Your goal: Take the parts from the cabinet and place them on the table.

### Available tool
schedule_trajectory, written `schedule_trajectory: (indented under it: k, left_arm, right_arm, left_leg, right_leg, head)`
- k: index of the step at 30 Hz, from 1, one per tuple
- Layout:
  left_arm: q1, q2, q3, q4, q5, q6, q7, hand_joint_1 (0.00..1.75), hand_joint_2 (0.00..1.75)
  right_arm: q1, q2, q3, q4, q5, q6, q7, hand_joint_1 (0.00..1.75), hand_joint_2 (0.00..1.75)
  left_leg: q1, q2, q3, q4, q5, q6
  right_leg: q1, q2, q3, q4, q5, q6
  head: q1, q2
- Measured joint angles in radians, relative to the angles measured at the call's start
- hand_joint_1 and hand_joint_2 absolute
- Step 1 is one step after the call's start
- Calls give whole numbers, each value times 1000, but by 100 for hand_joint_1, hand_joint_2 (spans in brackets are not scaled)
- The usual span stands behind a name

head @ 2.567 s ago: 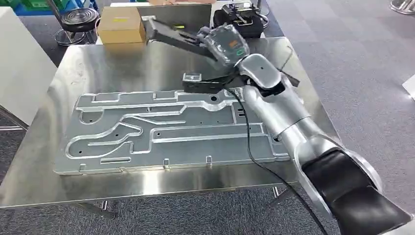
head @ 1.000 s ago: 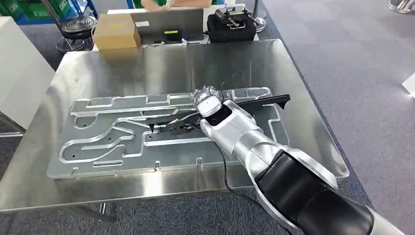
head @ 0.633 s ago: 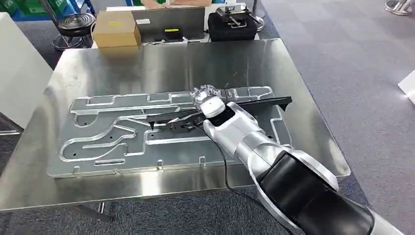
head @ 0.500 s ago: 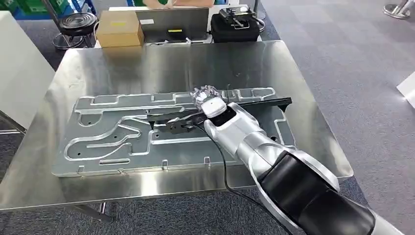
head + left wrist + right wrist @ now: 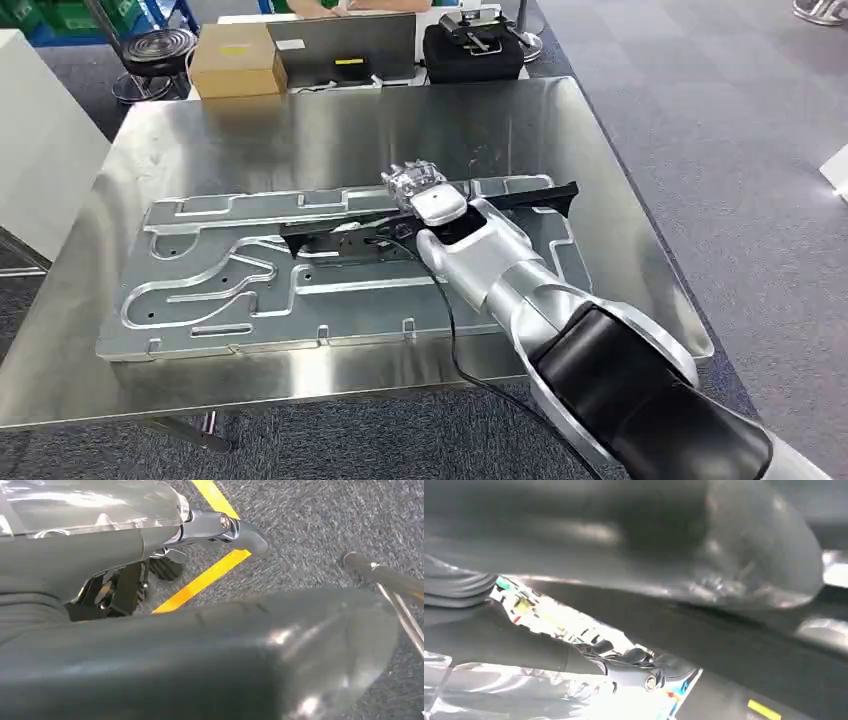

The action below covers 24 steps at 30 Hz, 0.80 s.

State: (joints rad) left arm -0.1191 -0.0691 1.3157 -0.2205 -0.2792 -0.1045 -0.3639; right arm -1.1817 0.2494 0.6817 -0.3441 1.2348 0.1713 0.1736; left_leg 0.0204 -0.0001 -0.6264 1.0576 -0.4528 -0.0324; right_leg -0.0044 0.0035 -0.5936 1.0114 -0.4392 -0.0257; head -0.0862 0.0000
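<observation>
A steel table is seen in the head view, and most of its top is covered by a large machined aluminium plate lying flat. Across the table's near right edge the silver right arm is stretched forward and leftward over the plate. A long black part is being let go onto the plate, running from its middle out to its far right corner. The part is being released at its middle by the right hand. The left hand hangs over carpeted floor with nothing in it, its fingers apart.
</observation>
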Motion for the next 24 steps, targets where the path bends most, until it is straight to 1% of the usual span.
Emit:
schedule_trajectory:
  k: [1, 2, 3, 4, 5, 6, 8, 9, 10, 11, 12, 13, 14, 15, 16, 17, 18, 19, 20, 21, 23, 24]
  left_arm:
    - [1, -1, 0, 0, 0, 0, 0, 0, 0]
    - [3, -1, 0, 0, 0, 0, 0, 0, 0]
    - [4, -1, 0, 0, 0, 0, 0, 0, 0]
    - [5, -1, 0, 0, 0, 0, -2, 0, 0]
    - [6, 0, 1, 0, 0, 0, -3, 0, 0]
    - [6, 0, 2, 0, 0, 1, -3, 0, 0]
    - [5, 1, 5, 0, 0, 3, -5, 0, 0]
    - [5, 1, 6, 0, 0, 3, -5, 0, 0]
    - [4, 1, 7, 0, 0, 3, -5, 0, 0]
    - [4, 1, 7, 0, -1, 3, -5, 0, 0]
    - [5, 1, 7, 0, -1, 4, -6, 0, 0]
    - [5, 1, 8, 0, 0, 7, -6, 0, 0]
    - [6, 0, 8, 0, 1, 7, -6, 0, 0]
    - [5, 0, 8, 0, 1, 7, -6, 0, 0]
    - [4, 1, 9, 0, 0, 7, -6, 0, 0]
    - [3, 1, 9, 0, 0, 7, -7, 0, 0]
    - [3, 1, 9, 0, 0, 7, -8, 0, 0]
    - [3, 1, 10, 0, 0, 7, -8, 0, 0]
    - [4, 1, 10, 0, 0, 7, -8, 0, 0]
    - [4, 1, 10, 0, 0, 7, -8, 0, 0]
    - [4, 0, 10, 0, 0, 7, -8, 0, 0]
    - [4, 0, 10, 0, 0, 7, -8, 0, 0]
  right_arm:
    - [-6, 2, -2, -6, 5, -8, 0, 0, 0]
    - [-9, 4, -3, -10, 8, -14, 0, 0, 0]
    - [-11, 5, -3, -14, 9, -16, 0, 0, 0]
    - [-12, 7, -3, -15, 11, -16, -1, 0, 0]
    - [-13, 10, -3, -18, 14, -16, -2, 0, 0]
    - [-16, 11, -3, -21, 15, -16, -5, 0, 0]
    - [-30, 16, -5, -26, 15, -16, -10, 0, 0]
    - [-36, 18, -6, -28, 15, -17, -11, 0, 0]
    - [-42, 19, -6, -29, 14, -18, -13, 0, 0]
    - [-42, 19, -7, -29, 13, -19, -15, 0, 0]
    - [-42, 20, -8, -29, 13, -22, -17, 0, 0]
    - [-43, 21, -10, -30, 11, -27, -21, 0, 0]
    - [-46, 23, -14, -32, 10, -29, -26, 0, 0]
    - [-52, 23, -18, -37, 9, -30, -27, 0, 0]
    - [-59, 24, -20, -39, 6, -30, -31, 0, 0]
    - [-63, 24, -22, -39, 4, -31, -32, 0, 0]
    - [-63, 25, -24, -39, 3, -31, -33, 0, 0]
    - [-62, 25, -25, -39, 3, -31, -33, 0, 0]
    - [-61, 25, -26, -39, 3, -31, -33, 0, 0]
    - [-63, 26, -28, -39, 3, -31, -33, 0, 0]
    - [-69, 27, -30, -46, 2, -31, -36, 0, 0]
    - [-74, 27, -31, -47, 0, -30, -37, 0, 0]
  left_leg:
    - [1, 0, -31, 72, -42, -3]
    - [2, 0, -68, 154, -79, -6]
    - [2, 0, -99, 220, -102, -9]
    - [2, 0, -121, 264, -107, -11]
    - [2, 0, -119, 254, -86, -13]
    - [3, 0, -98, 204, -52, -12]
    - [3, 2, -20, 35, 37, -10]
    - [2, 4, 1, -2, 26, -5]
    - [-2, 1, 6, -26, 24, 3]
    - [-2, 0, 3, -20, 25, 8]
    - [-2, -1, 3, -19, 25, 12]
    - [-2, -3, 3, -21, 25, 18]
    - [4, -2, 7, -27, 29, 26]
    - [4, -2, 8, -28, 29, 32]
    - [4, -1, 8, -28, 28, 38]
    - [4, -1, 8, -28, 28, 39]
    - [3, -1, 8, -28, 27, 40]
    - [3, -1, 8, -28, 26, 41]
    - [3, -2, 9, -28, 26, 40]
    - [3, -3, 10, -28, 26, 40]
    - [3, -4, 16, -28, 24, 37]
    - [3, -4, 16, -28, 23, 34]
  right_leg:
    - [0, 0, 0, 0, 0, -3]
    - [2, 0, 0, 0, -1, -4]
    - [3, -1, 0, 1, -2, -6]
    - [4, -1, 0, 2, -3, -7]
    - [4, 0, 1, 4, -4, -7]
    - [2, 0, 1, 7, -7, -5]
    - [0, 2, 3, 19, -17, 2]
    - [5, 3, -1, 21, -21, 8]
    - [9, 4, -6, 28, -22, 11]
    - [10, 2, -6, 23, -19, 16]
    - [10, 2, -5, 20, -19, 18]
    - [10, 1, -4, 21, -20, 23]
    - [8, 1, -5, 25, -28, 32]
    - [5, 0, -13, 50, -47, 37]
    - [4, 1, -42, 112, -84, 41]
    - [1, 1, -82, 197, -124, 44]
    - [0, 0, -123, 281, -155, 46]
    - [-1, 0, -151, 333, -165, 47]
    - [-2, 0, -159, 338, -151, 47]
    - [-2, 0, -143, 299, -118, 45]
    - [-1, 0, -63, 126, -22, 34]
    - [1, 1, -29, 50, 5, 26]
  head:
    - [0, 0]
    - [0, 0]
    - [0, 0]
    - [0, 0]
    - [0, 0]
    - [0, 0]
    - [0, 0]
    - [0, 0]
    - [0, 0]
    - [0, 0]
    - [0, 0]
    - [0, 0]
    - [0, 0]
    - [0, 0]
    - [0, 0]
    - [0, 0]
    - [0, 0]
    - [0, 0]
    - [0, 0]
    - [0, 0]
    - [0, 0]
    - [0, 0]
